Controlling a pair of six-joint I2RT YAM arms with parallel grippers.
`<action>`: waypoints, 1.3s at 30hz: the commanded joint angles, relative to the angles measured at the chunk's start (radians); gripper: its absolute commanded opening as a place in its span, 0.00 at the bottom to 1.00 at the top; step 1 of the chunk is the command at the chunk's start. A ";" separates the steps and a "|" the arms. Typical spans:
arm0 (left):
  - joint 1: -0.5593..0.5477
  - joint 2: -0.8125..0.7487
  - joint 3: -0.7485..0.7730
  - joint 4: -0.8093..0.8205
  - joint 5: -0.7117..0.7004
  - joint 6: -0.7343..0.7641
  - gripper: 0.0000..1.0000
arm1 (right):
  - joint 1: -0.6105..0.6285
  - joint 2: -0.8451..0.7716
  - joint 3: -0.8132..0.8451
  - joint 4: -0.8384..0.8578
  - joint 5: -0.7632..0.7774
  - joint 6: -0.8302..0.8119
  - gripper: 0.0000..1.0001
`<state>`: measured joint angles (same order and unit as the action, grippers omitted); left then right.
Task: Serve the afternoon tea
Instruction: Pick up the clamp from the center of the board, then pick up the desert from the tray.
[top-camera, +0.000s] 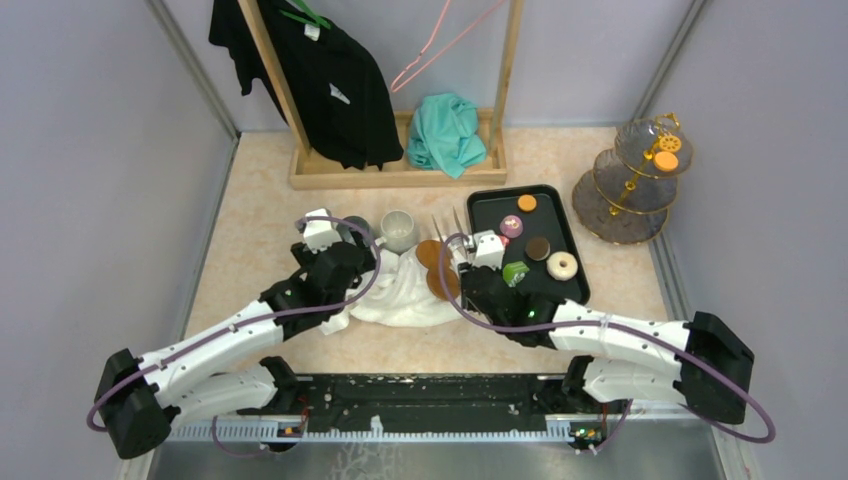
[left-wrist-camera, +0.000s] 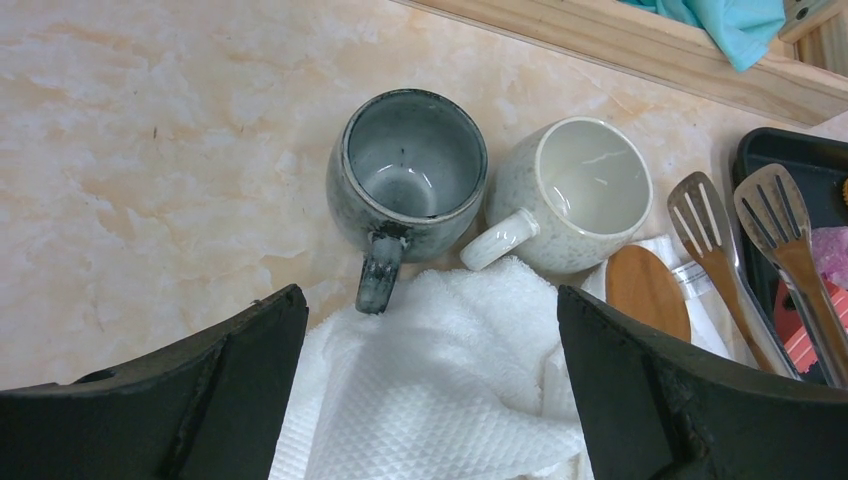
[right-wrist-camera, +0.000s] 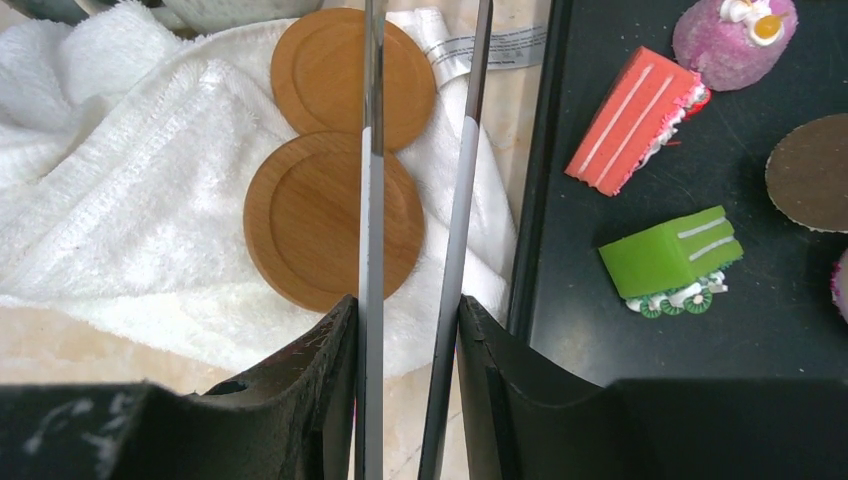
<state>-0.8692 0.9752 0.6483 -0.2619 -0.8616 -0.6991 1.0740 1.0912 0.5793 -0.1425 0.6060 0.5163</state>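
The glass three-tier stand (top-camera: 633, 185) stands at the far right with orange sweets (top-camera: 666, 160) on its upper tiers. On the black tray (top-camera: 575, 285) lie a red slice (right-wrist-camera: 635, 120), a green piece (right-wrist-camera: 670, 255), a pink domed cake and a white doughnut (top-camera: 562, 265). The grey mug (left-wrist-camera: 410, 170) stands upright beside a white mug (left-wrist-camera: 580, 195). My left gripper (left-wrist-camera: 430, 300) hangs wide open over the white towel (left-wrist-camera: 440, 390), just short of the grey mug's handle. My right gripper (right-wrist-camera: 408, 305) is shut on the two arms of the metal tongs (right-wrist-camera: 372, 200), left of the tray's edge.
Two wooden coasters (right-wrist-camera: 330, 220) lie on the towel under the tongs. The tongs' slotted heads (left-wrist-camera: 770, 220) reach to the tray's far left corner. A wooden clothes rack base (top-camera: 400, 178) with a teal cloth (top-camera: 445, 135) runs along the back. Walls close both sides.
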 joint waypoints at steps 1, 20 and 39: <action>-0.007 0.003 0.035 0.010 -0.021 0.018 0.99 | 0.028 -0.058 0.081 -0.029 0.061 -0.007 0.20; -0.008 -0.009 0.044 0.060 -0.005 0.078 0.99 | 0.074 -0.265 0.186 -0.520 0.236 0.215 0.19; -0.009 0.024 0.039 0.179 0.091 0.120 0.99 | 0.074 -0.305 0.161 -0.688 0.197 0.450 0.19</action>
<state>-0.8692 0.9878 0.6598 -0.1318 -0.8013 -0.5972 1.1370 0.7929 0.7200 -0.8402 0.7856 0.9070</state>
